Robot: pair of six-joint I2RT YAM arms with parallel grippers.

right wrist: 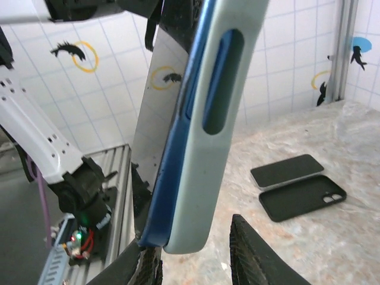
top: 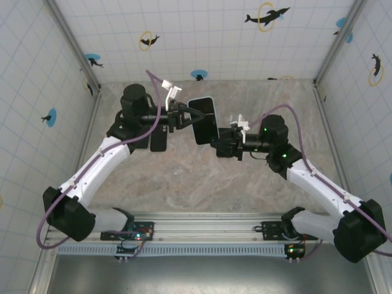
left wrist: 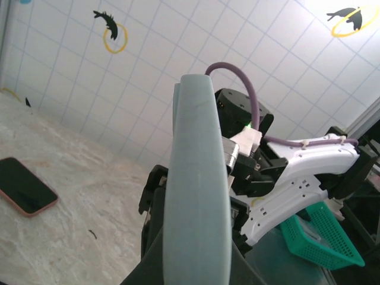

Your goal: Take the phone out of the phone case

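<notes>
L end effector (top: 190, 116) clamps pale phone case (left wrist: 196, 178) w/ phone (top: 205, 121) inside; R end effector (right wrist: 193, 261) jaws parted below it.

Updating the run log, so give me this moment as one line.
left gripper: shut on cased phone, held aloft | right gripper: open, straddling its lower end | phone not yet out

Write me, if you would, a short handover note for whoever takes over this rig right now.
Left gripper: shut on the phone case, holding it up off the table.
Right gripper: open, fingers either side of the case's lower end, not clamping it.
Phone: in the case, blue edge showing along one side.
Done: case lifted between the arms.
Left: work the phone out of the case.
</notes>
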